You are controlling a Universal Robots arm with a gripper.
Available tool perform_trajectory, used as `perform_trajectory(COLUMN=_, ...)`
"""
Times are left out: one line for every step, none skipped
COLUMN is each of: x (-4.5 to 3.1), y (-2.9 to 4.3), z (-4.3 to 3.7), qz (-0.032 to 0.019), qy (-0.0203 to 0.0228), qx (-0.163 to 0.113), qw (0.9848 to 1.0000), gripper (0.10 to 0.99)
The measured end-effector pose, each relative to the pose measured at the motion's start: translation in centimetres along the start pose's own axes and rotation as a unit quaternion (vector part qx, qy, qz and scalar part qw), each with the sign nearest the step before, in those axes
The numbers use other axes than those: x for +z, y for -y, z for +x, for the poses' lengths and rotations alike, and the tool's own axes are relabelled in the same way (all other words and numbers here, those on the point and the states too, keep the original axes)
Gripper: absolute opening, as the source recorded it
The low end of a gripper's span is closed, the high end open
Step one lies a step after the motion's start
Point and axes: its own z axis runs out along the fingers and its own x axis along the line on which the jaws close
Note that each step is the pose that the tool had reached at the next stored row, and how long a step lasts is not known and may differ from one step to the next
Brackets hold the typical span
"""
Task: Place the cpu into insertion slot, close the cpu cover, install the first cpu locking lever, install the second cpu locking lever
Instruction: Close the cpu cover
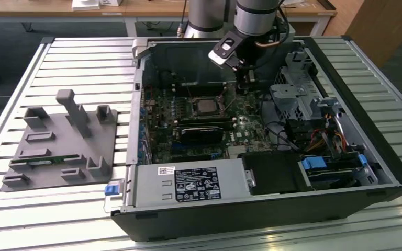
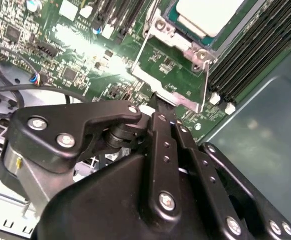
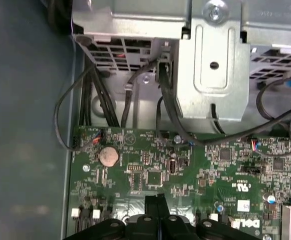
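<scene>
At the exterior view's left, a grey moulded fixture (image 1: 61,141) lies on the slatted table (image 1: 82,63), just beside the open computer case (image 1: 257,217). A blue clip (image 1: 112,189) sits at the case's near corner on that side, next to the labelled power supply (image 1: 190,183).

Further toward the exterior view's right, on the green motherboard (image 1: 239,125), the cpu (image 1: 207,106) lies flat inside the insertion slot (image 1: 192,107), pale top upward. A long black card (image 1: 201,133) sits just in front of it. The second wrist view shows the cpu (image 2: 210,15) seated, and the cpu cover (image 2: 170,92) is swung open away from it, green board showing through its square window.

The arm (image 1: 257,15) reaches down from the far side. The gripper (image 1: 245,89) hangs just to the exterior view's right of the slot, low over the board. Its 2 black fingers (image 2: 160,130) are pressed flat against each other in both wrist views. In the second wrist view the gripper (image 2: 158,102) meets the cover's free edge; I cannot tell whether that edge is pinched between the tips. In the first wrist view the gripper (image 3: 155,200) points over the board near a round coin cell (image 3: 109,156) and black cables (image 3: 165,100).

At the exterior view's right stand a silver drive cage (image 1: 299,99) and a bundle of coloured wires (image 1: 326,138).
</scene>
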Motion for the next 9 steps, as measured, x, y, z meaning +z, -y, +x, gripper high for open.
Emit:
perform_trajectory(x=-0.01, y=0.13, z=0.00, qz=0.0000, qy=0.0000, qx=0.000, qw=1.0000, gripper=0.106)
perform_trajectory(x=-0.01, y=0.23, z=0.01, qz=0.0000, qy=0.0000, qx=0.000, qw=1.0000, gripper=0.106)
perform_trajectory(x=-0.01, y=0.33, z=0.01, qz=0.0000, qy=-0.0001, qx=0.000, qw=1.0000, gripper=0.106)
perform_trajectory(x=-0.02, y=0.44, z=0.02, qz=0.0000, qy=0.0000, qx=0.000, qw=1.0000, gripper=0.106)
perform_trajectory(x=-0.02, y=0.57, z=0.02, qz=0.0000, qy=-0.0001, qx=0.000, qw=1.0000, gripper=0.106)
perform_trajectory(x=-0.03, y=0.72, z=0.03, qz=0.0000, qy=0.0000, qx=0.000, qw=1.0000, gripper=0.106)
perform_trajectory(x=-0.03, y=0.87, z=0.03, qz=0.0000, qy=-0.0001, qx=0.000, qw=1.0000, gripper=0.106)
perform_trajectory(x=-0.04, y=1.02, z=0.04, qz=0.0000, qy=0.0000, qx=0.000, qw=1.0000, gripper=0.106)
perform_trajectory(x=-0.04, y=1.15, z=0.04, qz=0.0000, qy=-0.0001, qx=0.000, qw=1.0000, gripper=0.106)
